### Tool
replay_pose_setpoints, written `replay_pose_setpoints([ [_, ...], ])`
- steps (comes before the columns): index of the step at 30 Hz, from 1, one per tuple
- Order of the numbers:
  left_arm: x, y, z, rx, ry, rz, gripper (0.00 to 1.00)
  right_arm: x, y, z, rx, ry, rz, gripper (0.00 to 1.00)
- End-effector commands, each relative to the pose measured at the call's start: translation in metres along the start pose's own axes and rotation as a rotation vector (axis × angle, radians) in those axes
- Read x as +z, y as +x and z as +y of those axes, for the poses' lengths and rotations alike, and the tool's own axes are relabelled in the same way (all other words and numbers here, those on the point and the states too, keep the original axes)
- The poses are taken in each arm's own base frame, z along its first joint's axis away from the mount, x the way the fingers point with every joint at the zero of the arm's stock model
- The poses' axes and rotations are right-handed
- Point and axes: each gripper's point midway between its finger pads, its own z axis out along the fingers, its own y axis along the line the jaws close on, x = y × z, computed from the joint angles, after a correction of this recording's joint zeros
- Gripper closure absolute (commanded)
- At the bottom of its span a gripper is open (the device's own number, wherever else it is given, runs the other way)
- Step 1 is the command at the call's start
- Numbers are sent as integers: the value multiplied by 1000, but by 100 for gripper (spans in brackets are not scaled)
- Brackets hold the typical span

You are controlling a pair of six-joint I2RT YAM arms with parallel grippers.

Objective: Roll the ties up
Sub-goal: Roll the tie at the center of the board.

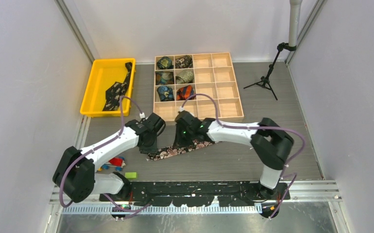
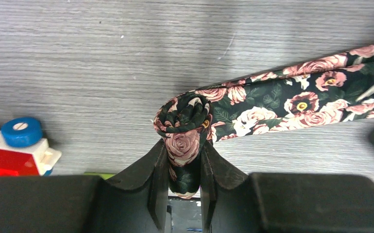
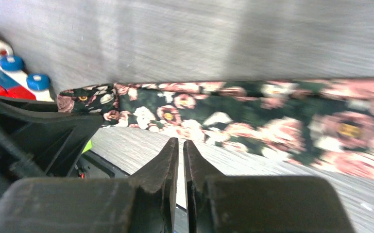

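Dark floral fabric tie (image 2: 292, 97), flat strip with tightly spiralled end pinched by left hand (image 2: 184, 148); right hand (image 3: 180, 143) pressed together.

Seen from above, the light is bright, even and diffuse. The table (image 1: 224, 165) shows only faint, soft-edged shadows beneath the arms. The left wrist view is crisp: the floral tie (image 2: 282, 97) and the wood grain are sharp, while the left gripper (image 2: 184, 167) at the near edge reads as nearly black (underexposed, little detail). The right wrist view is softer — the tie's print smears toward the right, a pale sheen lies across the far tabletop, and the right gripper (image 3: 180, 145) is dark.
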Motion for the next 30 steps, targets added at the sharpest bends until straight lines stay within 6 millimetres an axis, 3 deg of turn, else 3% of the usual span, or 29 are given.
replay_pose_setpoints([
  [1,-5,-8,14,46,-143,-26,85,-52,-38,-32,27,102,-178,85],
  [6,-2,-11,14,107,-254,-27,86,-86,-55,-73,98,205,-296,85],
  [11,6,-12,7,185,-367,-24,87,-110,-62,-90,146,233,-365,81],
  [21,18,-9,-26,247,-399,-6,82,-136,-68,-93,169,223,-420,79],
  [30,25,-3,-54,247,-302,17,57,-148,-73,-88,169,204,-445,79],
])
